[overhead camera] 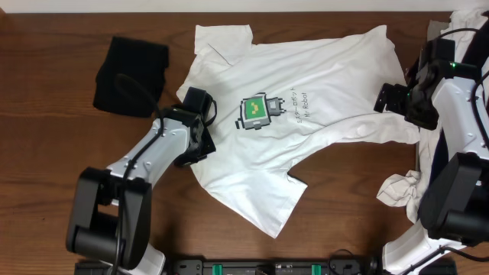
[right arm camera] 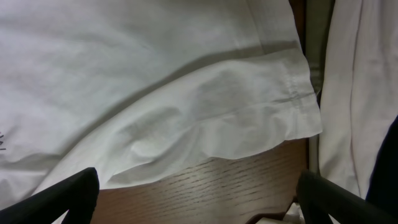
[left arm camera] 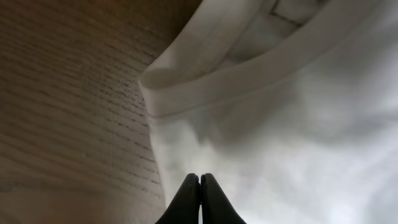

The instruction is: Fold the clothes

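A robotics lab bench. The left arm [overhead camera: 145, 156] and right arm [overhead camera: 458, 99] stand at the lower corners of the overhead view, on a wood-grain table [overhead camera: 46, 114] holding clothes [overhead camera: 321, 84].

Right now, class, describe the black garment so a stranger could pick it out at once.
Start at the wooden table and the big white T-shirt spread mid-table. Off the shirt's far left corner lies a small black garment, the only dark fabric on that side.
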Robot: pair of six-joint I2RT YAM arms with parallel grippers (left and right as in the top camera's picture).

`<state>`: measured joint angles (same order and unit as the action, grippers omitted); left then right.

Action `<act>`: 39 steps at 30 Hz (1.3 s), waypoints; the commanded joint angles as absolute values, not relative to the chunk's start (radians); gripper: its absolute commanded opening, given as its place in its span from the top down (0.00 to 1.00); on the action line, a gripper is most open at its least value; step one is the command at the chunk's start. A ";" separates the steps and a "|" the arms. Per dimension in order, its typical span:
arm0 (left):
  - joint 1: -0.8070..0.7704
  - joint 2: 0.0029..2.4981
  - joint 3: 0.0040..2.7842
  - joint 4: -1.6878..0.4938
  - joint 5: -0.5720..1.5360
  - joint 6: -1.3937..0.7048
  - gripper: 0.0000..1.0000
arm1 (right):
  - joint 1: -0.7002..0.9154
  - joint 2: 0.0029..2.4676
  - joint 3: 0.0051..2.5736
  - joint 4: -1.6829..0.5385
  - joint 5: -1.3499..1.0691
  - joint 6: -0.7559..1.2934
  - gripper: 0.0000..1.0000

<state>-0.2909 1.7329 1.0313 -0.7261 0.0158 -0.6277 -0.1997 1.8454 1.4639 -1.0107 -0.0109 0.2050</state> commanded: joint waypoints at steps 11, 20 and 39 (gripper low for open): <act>-0.273 1.835 1.024 -0.705 -0.058 -0.614 0.94 | -0.204 1.852 1.460 -1.010 -0.015 0.220 0.01; -0.273 1.837 1.024 -0.697 -0.226 -0.576 0.94 | -0.204 1.852 1.460 -1.010 -0.015 0.221 0.01; -0.235 1.843 1.024 -0.416 -0.309 -0.236 0.90 | -0.204 1.852 1.460 -1.010 -0.015 0.220 0.01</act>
